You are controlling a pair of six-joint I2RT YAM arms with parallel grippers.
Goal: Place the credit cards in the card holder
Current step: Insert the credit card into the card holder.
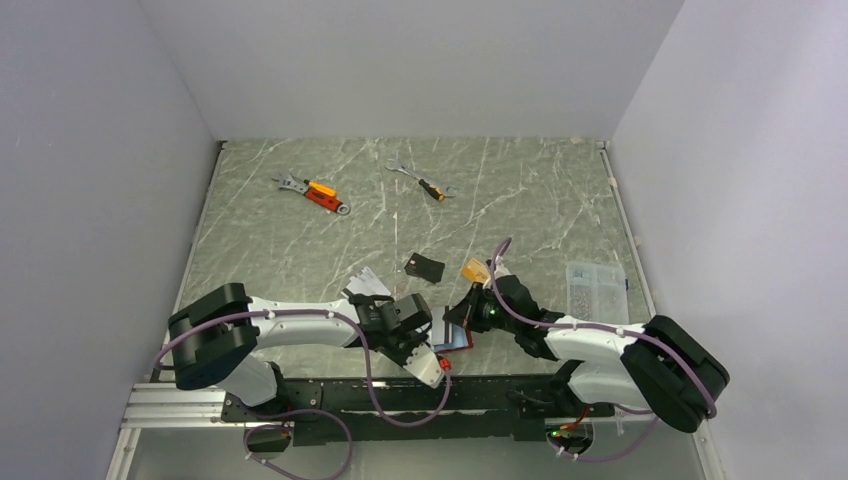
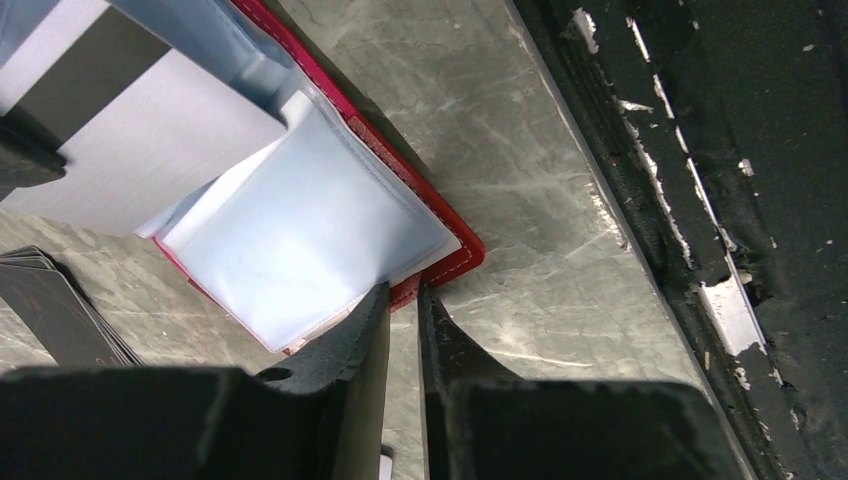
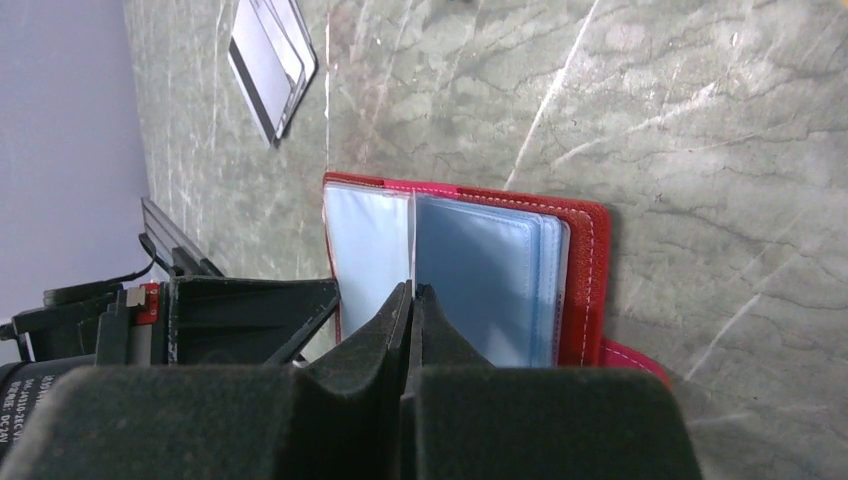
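Observation:
The red card holder lies open near the table's front edge, its pale blue pockets facing up. My left gripper is closed on the edge of its red cover. My right gripper is shut on a silver-grey card with a dark stripe. This card is at the pockets; I cannot tell whether it is inside one. On the table lie an orange card, a black card and silver-grey cards.
Two wrenches, one with a red-orange handle, lie at the back. A clear plastic box sits at the right. The table's black front rail runs close beside the holder. A dark card stack lies to its left.

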